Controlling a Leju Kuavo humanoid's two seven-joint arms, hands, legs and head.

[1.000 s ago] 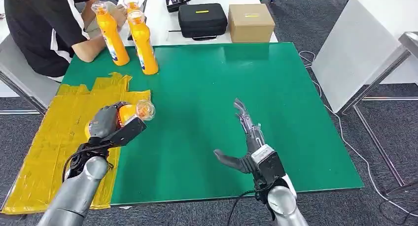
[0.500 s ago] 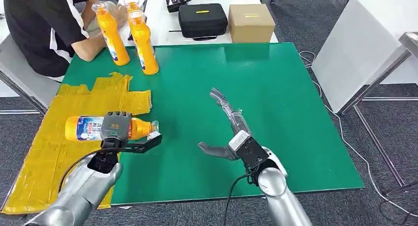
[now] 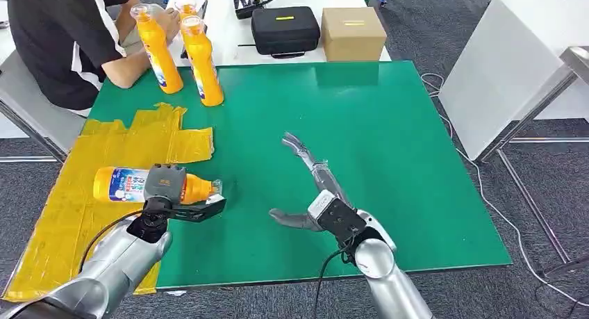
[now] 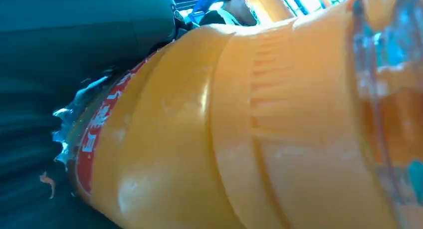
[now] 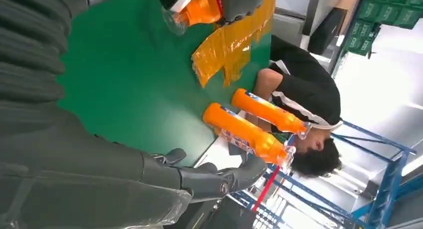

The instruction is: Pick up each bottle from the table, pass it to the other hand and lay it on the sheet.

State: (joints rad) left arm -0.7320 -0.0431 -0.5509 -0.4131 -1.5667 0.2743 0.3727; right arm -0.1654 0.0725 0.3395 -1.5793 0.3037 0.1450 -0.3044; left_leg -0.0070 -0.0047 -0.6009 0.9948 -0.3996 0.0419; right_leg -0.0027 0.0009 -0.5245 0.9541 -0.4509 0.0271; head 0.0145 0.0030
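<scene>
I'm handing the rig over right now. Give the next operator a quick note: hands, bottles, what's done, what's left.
Left hand: grips an orange bottle lying on its side, base end over the yellow sheet, cap end over the green mat. Whether it already rests on the sheet I cannot tell.
Right hand: open, holding nothing, over the mat.
Three more orange bottles stand upright at the mat's far left corner, beside a seated person.
Done: this bottle has reached the left hand.
Left: release it on the sheet, then handle the three standing bottles.

bare green mat (image 3: 389, 138) ahead, upright bottles (image 3: 201, 58) far-left
</scene>
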